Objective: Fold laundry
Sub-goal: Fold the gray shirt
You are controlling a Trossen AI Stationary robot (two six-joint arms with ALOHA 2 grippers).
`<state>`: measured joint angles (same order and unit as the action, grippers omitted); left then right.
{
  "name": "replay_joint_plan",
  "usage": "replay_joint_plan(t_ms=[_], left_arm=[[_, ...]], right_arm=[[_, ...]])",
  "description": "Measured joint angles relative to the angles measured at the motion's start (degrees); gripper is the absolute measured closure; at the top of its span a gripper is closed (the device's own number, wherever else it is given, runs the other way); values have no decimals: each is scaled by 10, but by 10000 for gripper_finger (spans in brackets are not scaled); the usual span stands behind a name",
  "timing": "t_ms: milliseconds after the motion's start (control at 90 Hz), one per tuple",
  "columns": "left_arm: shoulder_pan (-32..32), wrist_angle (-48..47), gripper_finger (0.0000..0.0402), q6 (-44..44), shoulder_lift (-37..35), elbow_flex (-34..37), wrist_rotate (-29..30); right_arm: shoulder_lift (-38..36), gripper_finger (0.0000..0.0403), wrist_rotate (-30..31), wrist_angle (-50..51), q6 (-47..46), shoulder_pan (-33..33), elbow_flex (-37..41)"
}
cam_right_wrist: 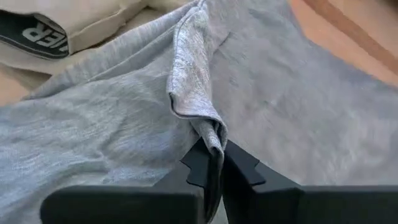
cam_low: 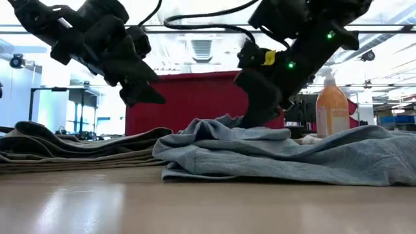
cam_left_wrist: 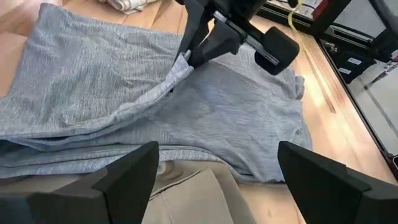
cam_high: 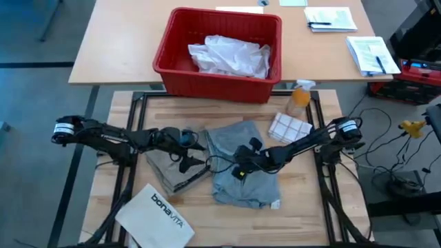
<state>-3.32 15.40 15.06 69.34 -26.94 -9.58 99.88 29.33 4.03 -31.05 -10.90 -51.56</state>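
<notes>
The grey T-shirt [cam_high: 242, 165] lies crumpled in the middle of the table, one flap laid over its body. My right gripper [cam_high: 241, 160] is down on it, shut on a raised fold; the left wrist view shows that gripper too [cam_left_wrist: 198, 51]. A folded khaki-tan piece [cam_high: 171, 169] rests flat on the table to the shirt's left. My left gripper [cam_high: 191, 148] hovers open above the seam between the two garments, fingers wide apart [cam_left_wrist: 217, 180], touching nothing. A white shirt [cam_high: 231, 55] lies bunched in the red basket [cam_high: 172, 41]. My right gripper pinches a doubled fold of the grey T-shirt [cam_right_wrist: 210, 134] between its two fingertips. The fingers slant down from above, from the table's right side. The fold stands up as a small ridge [cam_left_wrist: 181, 63] at the fingers, while the rest of the shirt lies slack on the table.
A white bag printed "bonavita" [cam_high: 158, 215] lies at the near left. A folded white waffle cloth [cam_high: 289, 127] and an orange spray bottle [cam_high: 300, 96] stand at the far right. The red basket sits on a second table beyond, with papers [cam_high: 331, 17] farther back.
</notes>
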Motion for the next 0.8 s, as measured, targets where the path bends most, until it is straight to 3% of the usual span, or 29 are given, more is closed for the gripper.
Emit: replay_joint_plan(t_ms=[144, 444, 622, 800], left_arm=[[0, 0, 89, -9, 0, 0, 1], [0, -1, 89, -9, 0, 0, 1], [0, -8, 89, -8, 0, 0, 1], [0, -18, 89, -9, 0, 0, 2]], right_arm=[[0, 351, -54, -20, -48, 13, 12], [0, 280, -37, -24, -85, 37, 37], [-7, 288, -54, -15, -58, 41, 37], [-44, 321, -37, 64, -66, 44, 38]])
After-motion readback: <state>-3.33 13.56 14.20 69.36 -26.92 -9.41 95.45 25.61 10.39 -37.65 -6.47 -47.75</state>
